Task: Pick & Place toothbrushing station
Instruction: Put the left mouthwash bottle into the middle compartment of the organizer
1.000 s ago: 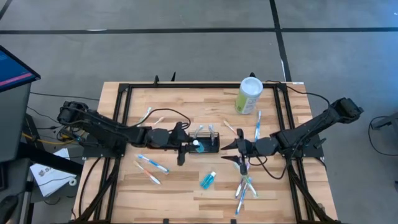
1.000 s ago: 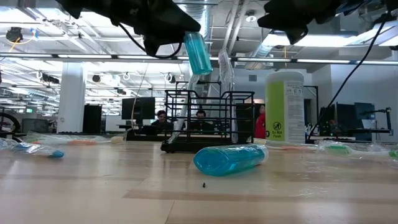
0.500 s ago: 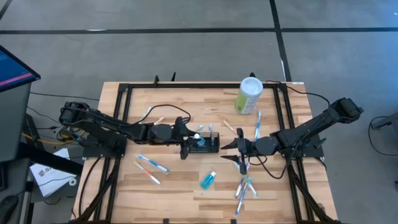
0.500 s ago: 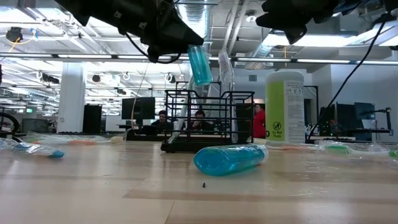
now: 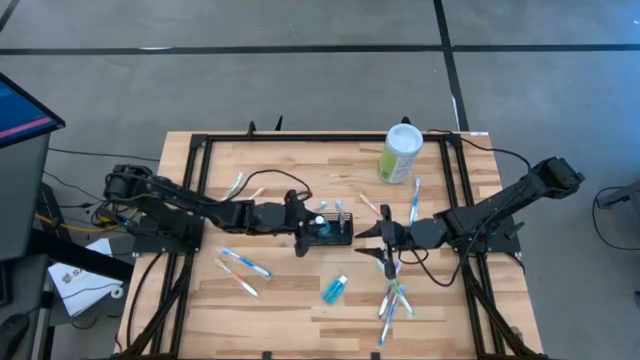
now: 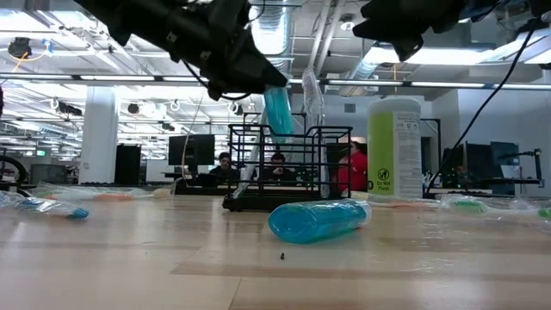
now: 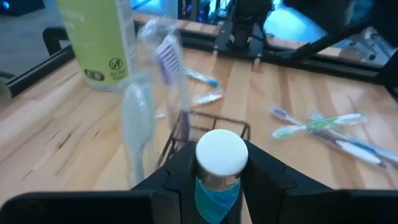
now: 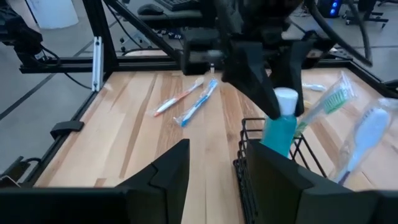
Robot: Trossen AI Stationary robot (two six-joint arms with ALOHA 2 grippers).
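Observation:
The toothbrushing station, a small black wire caddy (image 5: 335, 228) (image 6: 288, 168), stands at the table's middle with wrapped toothbrushes (image 7: 166, 59) leaning in it. My left gripper (image 5: 308, 232) (image 7: 221, 168) reaches in from the table's left, shut on a small blue bottle with a white cap (image 6: 277, 110) over the caddy's left end. My right gripper (image 5: 383, 245) (image 8: 214, 168) hovers open just right of the caddy, nothing between its fingers. My left gripper pinches the blue bottle's upper body (image 7: 214, 196), just under the white cap (image 7: 222, 151), between its two fingers. The fingers come from the table's left, slanting a little downward. The bottle hangs cap up, slightly tilted, its lower end (image 6: 280, 131) level with the caddy's top rim.
A second blue bottle (image 5: 334, 289) (image 6: 317, 220) lies on its side nearer the front edge. A pale-green canister (image 5: 401, 153) stands at the far right. Wrapped toothbrushes lie scattered at the left (image 5: 245, 263) and front right (image 5: 395, 300). Black frame rails (image 5: 200, 160) border the table.
My left gripper has moved toward the table's back and downward, lowering the blue bottle over the caddy's left end. The bottle's lower end has sunk to the rim.

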